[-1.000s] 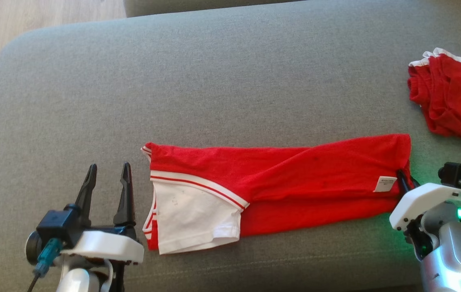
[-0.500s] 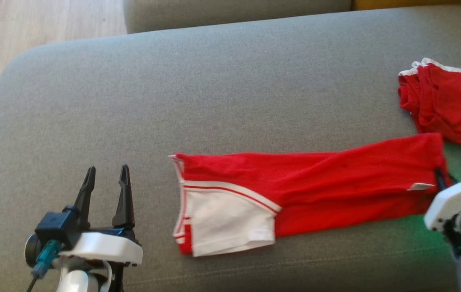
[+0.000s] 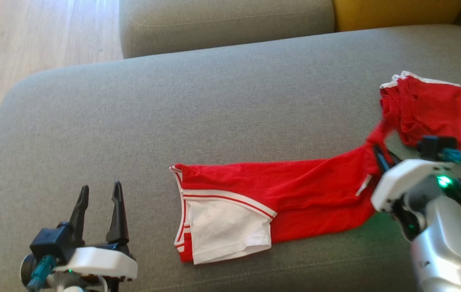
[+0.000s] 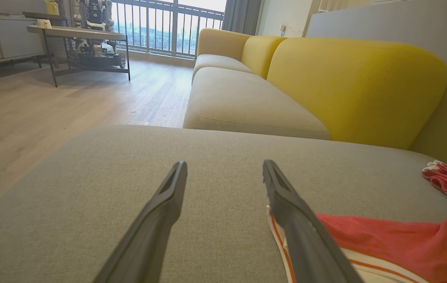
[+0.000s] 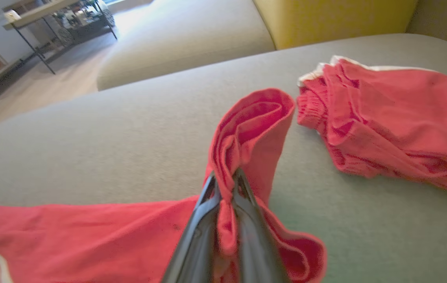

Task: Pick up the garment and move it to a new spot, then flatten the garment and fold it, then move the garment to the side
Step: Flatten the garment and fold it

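The garment (image 3: 287, 190) is a red shirt with a white, red-trimmed sleeve, folded into a long strip across the grey sofa cushion (image 3: 173, 113). My right gripper (image 3: 378, 156) is shut on the strip's right end, which is bunched and raised off the cushion. In the right wrist view the red cloth (image 5: 247, 129) curls up out of the right gripper (image 5: 224, 177). My left gripper (image 3: 100, 190) stands open and empty to the left of the sleeve end. The left wrist view shows the left gripper (image 4: 224, 165) with the garment (image 4: 385, 239) beside its right finger.
A second red garment with white trim (image 3: 433, 109) lies crumpled at the cushion's back right, just beyond the lifted end. A yellow backrest (image 3: 397, 12) and another grey seat (image 3: 222, 24) stand behind. Wooden floor (image 3: 31, 36) lies past the cushion's left edge.
The right gripper has dragged the garment rightward and lifted its right end toward the crumpled red pile. The left gripper stays open. The head view has shifted, showing more of the sofa's back.
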You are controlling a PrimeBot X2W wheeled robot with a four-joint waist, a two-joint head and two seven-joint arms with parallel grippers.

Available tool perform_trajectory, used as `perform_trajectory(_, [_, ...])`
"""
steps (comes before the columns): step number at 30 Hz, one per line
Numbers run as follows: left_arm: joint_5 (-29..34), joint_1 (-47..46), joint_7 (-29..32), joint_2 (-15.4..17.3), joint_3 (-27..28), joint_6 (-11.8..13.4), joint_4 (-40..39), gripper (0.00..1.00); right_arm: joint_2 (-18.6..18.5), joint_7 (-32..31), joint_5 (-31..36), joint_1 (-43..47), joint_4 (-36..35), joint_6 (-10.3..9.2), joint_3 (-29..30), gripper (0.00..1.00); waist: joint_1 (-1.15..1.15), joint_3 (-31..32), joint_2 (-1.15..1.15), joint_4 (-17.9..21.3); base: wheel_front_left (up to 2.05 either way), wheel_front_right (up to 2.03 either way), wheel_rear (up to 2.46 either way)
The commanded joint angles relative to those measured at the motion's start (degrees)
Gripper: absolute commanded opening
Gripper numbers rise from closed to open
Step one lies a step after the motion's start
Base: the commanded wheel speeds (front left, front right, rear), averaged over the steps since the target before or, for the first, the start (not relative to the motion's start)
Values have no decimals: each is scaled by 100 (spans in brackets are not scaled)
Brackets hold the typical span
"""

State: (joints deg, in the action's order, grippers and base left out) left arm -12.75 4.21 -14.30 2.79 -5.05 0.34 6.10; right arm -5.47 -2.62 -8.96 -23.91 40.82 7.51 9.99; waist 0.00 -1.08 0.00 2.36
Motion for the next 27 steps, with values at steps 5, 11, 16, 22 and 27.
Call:
perform_trajectory(5, [-10, -124, -70, 9, 234, -3, -192, 100, 222, -618, -1001, 106, -1205, -2, -898, 0, 0, 129, 0, 90, 0, 0, 0])
perform_trajectory(11, [-1, -63, -70, 9, 293, -25, -160, 100, 256, -1209, -2430, 572, -2318, -2, -1754, 0, 0, 182, 0, 97, 0, 0, 0])
perform_trajectory(16, [-4, -36, -70, 9, 307, -38, -134, 100, 257, -1279, -3545, 843, -2624, -2, -2335, 0, 0, 220, 0, 52, 0, 0, 0])
perform_trajectory(22, [-42, -54, -70, 9, 209, -54, -88, 100, 258, -753, -4438, 772, -2101, -2, -3178, 0, 0, 209, 0, -167, 0, 0, 0])
perform_trajectory(27, [-82, -27, -70, 9, 168, -37, -23, 100, 258, -282, -5043, 513, -1559, -2, -3873, 0, 0, 163, 0, -338, 0, 0, 0])
